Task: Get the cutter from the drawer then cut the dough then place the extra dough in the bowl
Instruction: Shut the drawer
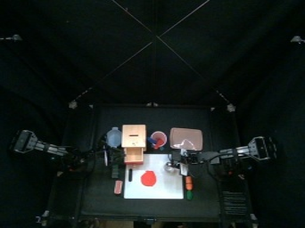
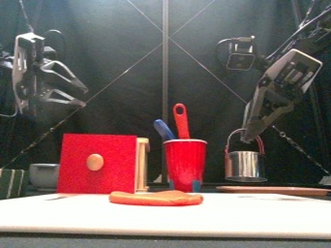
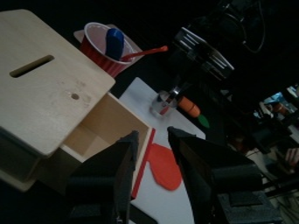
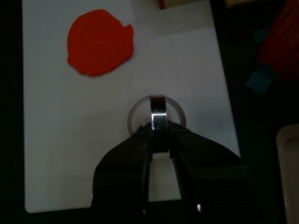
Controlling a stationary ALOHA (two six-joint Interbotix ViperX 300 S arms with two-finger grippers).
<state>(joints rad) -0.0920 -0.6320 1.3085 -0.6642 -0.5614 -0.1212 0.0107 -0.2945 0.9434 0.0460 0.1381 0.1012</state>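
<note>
On the black bench (image 1: pixel 95 196), the white cutting board (image 1: pixel 167 191) carries the flat red dough disc (image 1: pixel 150 178). The pale wooden box with a red drawer front (image 1: pixel 135 142) stands at the board's 11 o'clock. The right gripper (image 4: pixel 158 125), angled down from 3 o'clock, clamps the round metal cutter (image 2: pixel 243 165) by its wire handle at the dough's 2 o'clock. Cutting appears next: shift over the dough, then press down. The left gripper (image 3: pixel 152 136) hangs spread and empty beside the box.
</note>
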